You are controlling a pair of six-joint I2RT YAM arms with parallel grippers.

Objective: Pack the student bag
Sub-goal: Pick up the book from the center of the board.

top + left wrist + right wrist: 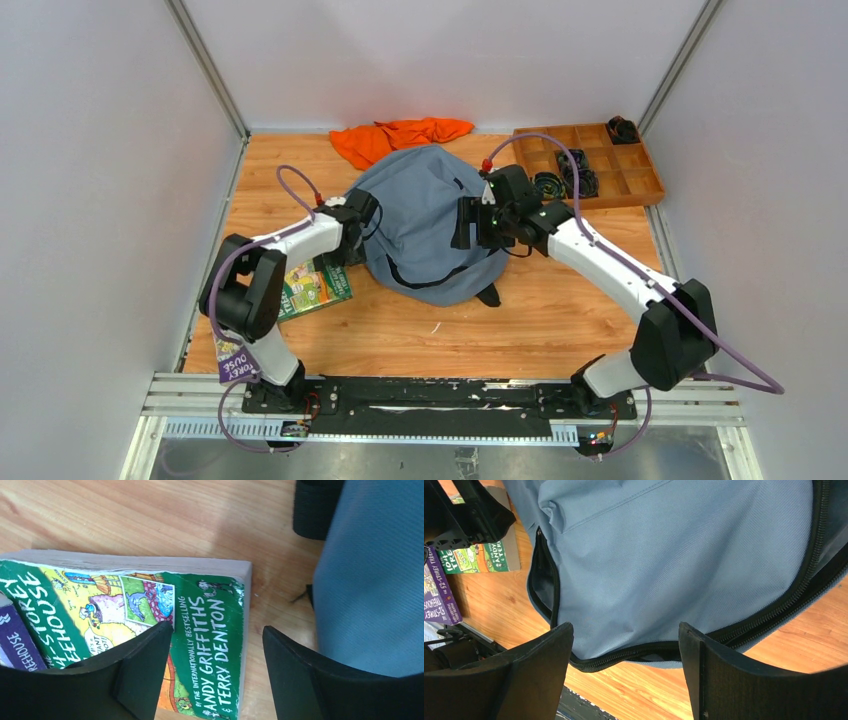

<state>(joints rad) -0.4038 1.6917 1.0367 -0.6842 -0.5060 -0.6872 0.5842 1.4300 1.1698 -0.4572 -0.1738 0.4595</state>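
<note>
Around the middle of the table (560,320), nudged a bit toward 12 o'clock, sat the student bag (430,225), a slumped grey-blue heap. Both arms were moving, the right one over it and the left one beside it.

My left pincer (217,630) was at the bag's 9 o'clock with its jaws spread wide and nothing between them. It hung over the corner of the green book (150,610) and a strip of bare wood, with bag fabric just off its right finger. Couldn't tell from the wrist cam whether either finger touched the book or the bag.

The right pincer (626,627) was at the bag's 3 o'clock, jaws likewise wide apart and empty, poised over the grey-blue cloth right by the dark zipper (774,615). That zipper looked parted, with a dark gap showing at one end. Whether the fingertips rested on the fabric or hung just above it, no idea, the view didn't settle it.

Other stuff on the wood: the green book lay flat just beside the bag at its 8 o'clock, partly under my left arm. A purple book (232,358) lay farther out toward 7 o'clock, near the left base. An orange cloth (400,138) was bunched at the bag's 12 o'clock, touching its far edge. A wooden tray (630,198) with compartments sat at 2 o'clock, apart from the bag, with dark bits in some cells.
</note>
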